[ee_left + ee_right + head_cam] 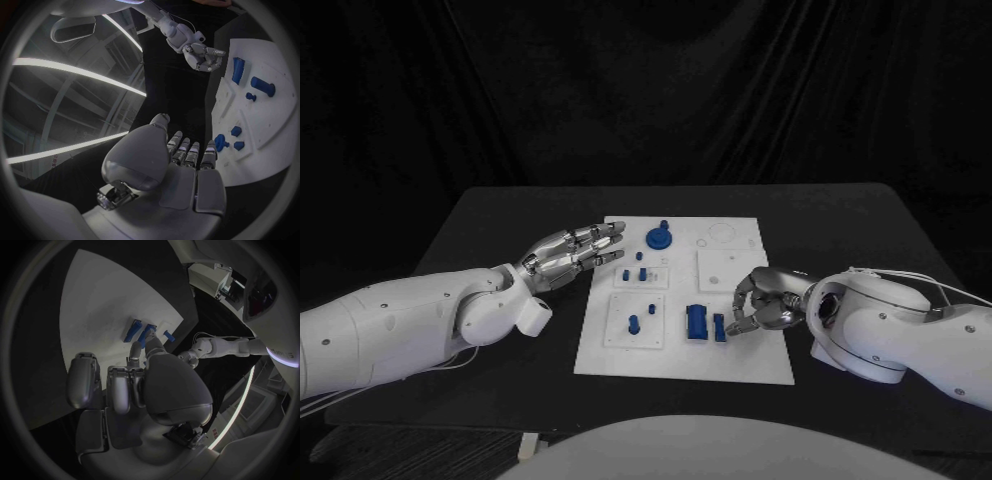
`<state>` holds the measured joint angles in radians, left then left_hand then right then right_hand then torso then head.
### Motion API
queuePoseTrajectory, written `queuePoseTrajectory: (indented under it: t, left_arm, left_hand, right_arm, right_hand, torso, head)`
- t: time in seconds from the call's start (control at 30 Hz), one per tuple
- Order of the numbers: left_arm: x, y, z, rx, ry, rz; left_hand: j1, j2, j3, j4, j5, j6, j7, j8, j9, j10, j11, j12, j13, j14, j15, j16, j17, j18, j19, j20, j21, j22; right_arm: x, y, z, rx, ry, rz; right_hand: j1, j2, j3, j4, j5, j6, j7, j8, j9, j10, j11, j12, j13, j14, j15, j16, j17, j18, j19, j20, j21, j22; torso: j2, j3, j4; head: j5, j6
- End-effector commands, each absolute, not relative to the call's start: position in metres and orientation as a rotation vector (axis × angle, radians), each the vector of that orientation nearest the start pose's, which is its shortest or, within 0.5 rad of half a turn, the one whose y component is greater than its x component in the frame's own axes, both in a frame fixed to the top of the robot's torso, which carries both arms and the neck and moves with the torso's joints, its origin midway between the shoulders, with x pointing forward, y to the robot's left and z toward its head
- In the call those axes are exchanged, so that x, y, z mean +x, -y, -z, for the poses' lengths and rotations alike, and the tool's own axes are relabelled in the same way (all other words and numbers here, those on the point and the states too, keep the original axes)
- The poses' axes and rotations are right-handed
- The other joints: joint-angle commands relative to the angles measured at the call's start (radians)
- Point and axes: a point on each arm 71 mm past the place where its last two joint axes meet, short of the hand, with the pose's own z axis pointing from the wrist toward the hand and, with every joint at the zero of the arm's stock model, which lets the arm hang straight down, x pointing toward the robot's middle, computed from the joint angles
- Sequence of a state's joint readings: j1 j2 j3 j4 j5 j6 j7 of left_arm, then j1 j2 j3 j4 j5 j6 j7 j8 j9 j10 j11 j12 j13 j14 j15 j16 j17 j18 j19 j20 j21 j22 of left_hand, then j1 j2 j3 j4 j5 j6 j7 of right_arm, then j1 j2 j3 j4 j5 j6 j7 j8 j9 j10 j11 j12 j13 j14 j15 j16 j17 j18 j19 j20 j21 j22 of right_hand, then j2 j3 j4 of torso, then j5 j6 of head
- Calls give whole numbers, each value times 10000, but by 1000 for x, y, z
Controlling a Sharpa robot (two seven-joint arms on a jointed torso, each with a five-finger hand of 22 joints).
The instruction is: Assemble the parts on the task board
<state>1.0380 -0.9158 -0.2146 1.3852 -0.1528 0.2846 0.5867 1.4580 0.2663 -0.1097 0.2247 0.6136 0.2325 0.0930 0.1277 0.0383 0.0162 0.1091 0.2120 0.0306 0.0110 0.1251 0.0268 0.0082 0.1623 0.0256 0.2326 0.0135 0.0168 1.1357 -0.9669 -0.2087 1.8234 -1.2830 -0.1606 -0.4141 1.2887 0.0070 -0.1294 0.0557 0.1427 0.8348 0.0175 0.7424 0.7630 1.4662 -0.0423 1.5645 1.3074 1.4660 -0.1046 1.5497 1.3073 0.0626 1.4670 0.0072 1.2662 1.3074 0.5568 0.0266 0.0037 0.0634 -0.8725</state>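
Two hands frame the task board (733, 360), the white plate lying mid-worktop (488, 215): my left hand (571, 255) hovers at its left edge with fingers spread, holding nothing, while my right hand (764, 300) sits at its right edge, fingers curled toward a narrow blue block (694, 322), though I cannot tell whether it grips anything. Blue parts, including a round piece (659, 238), stand scattered on the board; I can read no writing anywhere.

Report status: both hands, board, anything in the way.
Left hand open, beside the task board, holding nothing. Right hand at two blue blocks near the board's right edge; grip unclear. Nothing blocking.
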Motion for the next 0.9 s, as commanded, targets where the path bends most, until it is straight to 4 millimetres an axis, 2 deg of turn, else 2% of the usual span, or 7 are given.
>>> queuePoseTrajectory:
  t: [0.03,0.07,0.1,0.17,0.5,0.53,0.9]
  left_arm:
    - [421,-259,301,-10271,-17451,18970]
    - [421,-259,301,-10272,-17454,18970]
    - [421,-259,301,-10272,-17453,18973]
    - [421,-259,301,-10272,-17443,18979]
    - [421,-260,301,-10274,-17407,18972]
    - [421,-260,301,-10274,-17415,18979]
    - [422,-259,302,-10268,-17450,19015]
  left_hand:
    - [95,-5,43,-34,35,23,50,50,16,27,-44,39,-3,8,51,40,16,164,-8,78,53,5]
    - [95,-5,43,-34,35,23,50,50,16,27,-44,39,-3,8,51,40,16,164,-8,78,53,5]
    - [100,-2,61,-49,51,35,63,58,18,29,-45,38,-3,10,55,43,17,164,-7,82,53,5]
    - [100,-2,61,-49,51,35,63,58,18,29,-45,38,-3,10,55,43,17,164,-7,82,53,5]
    - [104,6,81,-62,65,34,69,58,17,29,-41,36,-4,11,60,46,17,164,-5,86,54,5]
    - [104,6,81,-62,65,34,69,58,17,29,-41,36,-4,11,60,46,17,164,-5,86,54,5]
    - [114,21,114,-85,85,44,81,64,18,29,-31,34,-4,10,70,43,16,163,-6,93,53,4]
  right_arm:
    - [380,189,264,-1013,-21163,-5505]
    - [379,189,265,-1027,-21160,-5497]
    - [379,189,267,-1039,-21161,-5481]
    - [379,188,270,-1056,-21164,-5484]
    - [380,186,279,-893,-21031,-5540]
    - [380,186,280,-886,-21045,-5516]
    - [382,187,287,-768,-21270,-5123]
  right_hand:
    - [96,6,-162,85,-89,-121,-13,334,266,1046,-124,63,2634,919,-71,10,1955,-34,487,-65,-46,1846]
    - [108,16,-193,105,-103,-142,-19,410,328,1046,-135,63,2634,918,-78,8,1948,-33,486,-69,-56,1844]
    - [137,26,-282,157,-202,-182,-48,637,515,1046,-146,63,2634,918,-87,7,1950,-33,486,-82,-59,1844]
    - [186,43,-346,186,-260,-227,-69,815,668,1046,-160,63,2634,917,-102,6,1945,-32,486,-92,-66,1843]
    - [259,187,-448,298,-507,-209,-108,1078,879,1046,-210,63,2634,904,-130,-17,1878,-8,461,-120,-197,1811]
    - [206,264,-504,394,-696,-170,-128,1128,911,1046,-221,63,2634,902,-140,-21,1867,-4,458,-129,-220,1805]
    - [196,416,-567,513,-814,-99,-168,1169,932,1046,-240,63,2634,895,-155,-33,1831,13,442,-146,-314,1782]
  torso:
    - [0,2,-2]
    - [2,4,-1]
    - [3,5,2]
    - [-1,2,-5]
    - [-4,2,5]
    - [-2,2,6]
    - [-12,-1,12]
  head:
    - [61,-2]
    - [63,-2]
    - [57,-2]
    - [61,-2]
    - [103,-2]
    - [96,-2]
    - [80,-2]
